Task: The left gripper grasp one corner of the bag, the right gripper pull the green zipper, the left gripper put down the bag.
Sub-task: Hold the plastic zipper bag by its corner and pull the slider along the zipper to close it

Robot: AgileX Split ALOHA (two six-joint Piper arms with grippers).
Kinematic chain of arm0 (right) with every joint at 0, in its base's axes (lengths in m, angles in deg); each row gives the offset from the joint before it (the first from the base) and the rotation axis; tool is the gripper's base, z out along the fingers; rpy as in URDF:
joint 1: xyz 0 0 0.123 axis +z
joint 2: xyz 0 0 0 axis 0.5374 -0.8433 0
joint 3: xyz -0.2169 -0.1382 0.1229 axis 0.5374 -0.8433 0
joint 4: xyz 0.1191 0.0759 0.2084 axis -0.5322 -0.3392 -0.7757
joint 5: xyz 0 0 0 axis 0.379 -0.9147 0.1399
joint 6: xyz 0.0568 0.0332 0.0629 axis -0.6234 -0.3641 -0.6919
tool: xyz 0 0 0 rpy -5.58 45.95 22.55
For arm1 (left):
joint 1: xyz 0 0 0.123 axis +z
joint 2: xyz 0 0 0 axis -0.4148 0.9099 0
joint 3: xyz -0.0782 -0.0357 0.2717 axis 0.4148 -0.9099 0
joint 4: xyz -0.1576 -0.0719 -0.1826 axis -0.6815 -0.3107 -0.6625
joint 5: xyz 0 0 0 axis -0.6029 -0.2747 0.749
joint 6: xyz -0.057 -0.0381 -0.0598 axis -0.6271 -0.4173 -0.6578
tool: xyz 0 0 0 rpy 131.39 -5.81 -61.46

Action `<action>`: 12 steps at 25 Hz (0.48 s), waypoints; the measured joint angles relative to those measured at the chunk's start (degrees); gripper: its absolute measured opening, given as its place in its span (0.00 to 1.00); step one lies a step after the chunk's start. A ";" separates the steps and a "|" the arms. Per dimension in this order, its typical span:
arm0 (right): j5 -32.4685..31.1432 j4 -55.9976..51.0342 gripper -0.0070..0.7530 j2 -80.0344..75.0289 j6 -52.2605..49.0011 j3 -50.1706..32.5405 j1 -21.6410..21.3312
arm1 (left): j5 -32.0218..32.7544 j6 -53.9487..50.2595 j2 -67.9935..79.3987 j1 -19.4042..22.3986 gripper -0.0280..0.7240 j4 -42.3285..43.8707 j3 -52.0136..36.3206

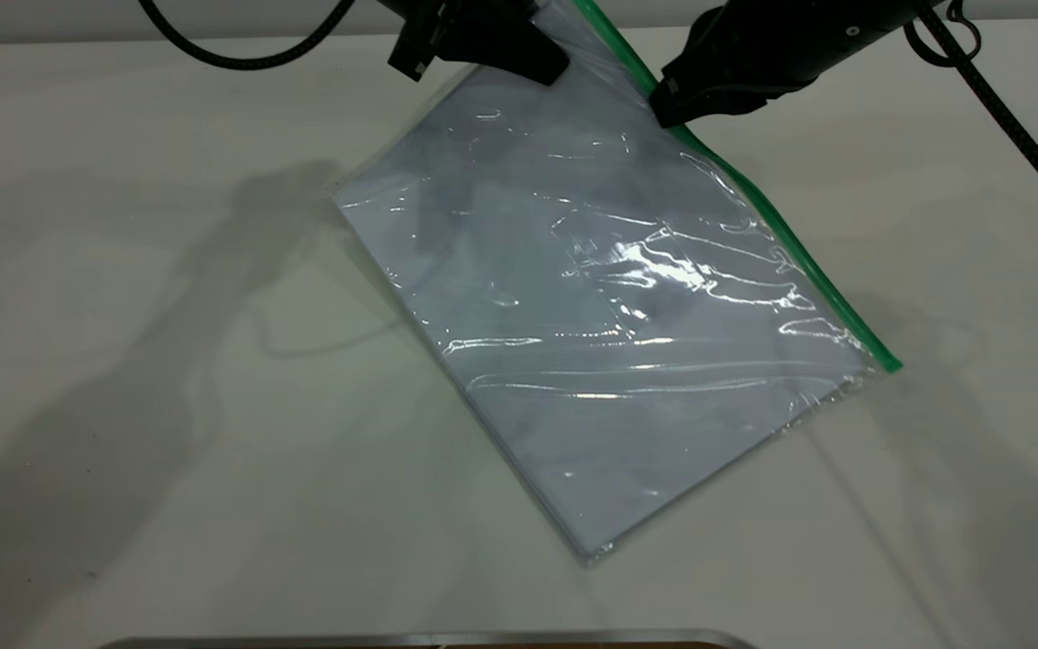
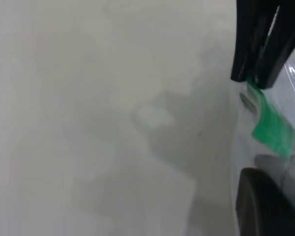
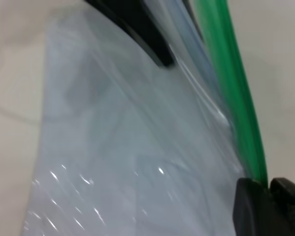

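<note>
white table (image 1: 122, 270) under lifted bag (image 1: 591, 315); left gripper (image 1: 519, 54) clamps its corner, right gripper (image 1: 668, 104) pinches green zipper (image 1: 789, 243); a hard pull could tear the corner free.

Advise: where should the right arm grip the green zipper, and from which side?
Grip the green zipper at its raised far end, beside the left gripper, coming from the open table on the strip's outer side. The left gripper holds the bag tilted up there, so the edge is exposed.
</note>
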 joint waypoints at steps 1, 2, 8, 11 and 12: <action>0.52 0.46 0.06 -0.01 0.00 0.00 0.00 | 0.13 -0.06 0.00 0.17 0.11 -0.15 0.00; 0.96 0.69 0.06 -0.06 0.00 0.00 0.00 | 0.20 -0.14 0.00 0.40 0.11 -0.29 0.00; 2.31 1.10 0.06 -1.15 0.00 0.00 0.00 | 0.98 -0.35 0.00 1.27 0.11 -0.18 0.00; 3.19 1.10 0.06 -1.87 0.00 -0.60 0.00 | 1.38 -1.44 0.00 1.98 0.11 -0.06 0.00; 3.91 1.10 0.06 -2.08 -0.06 -1.06 0.00 | 1.73 -1.82 0.00 2.26 0.11 -0.02 0.00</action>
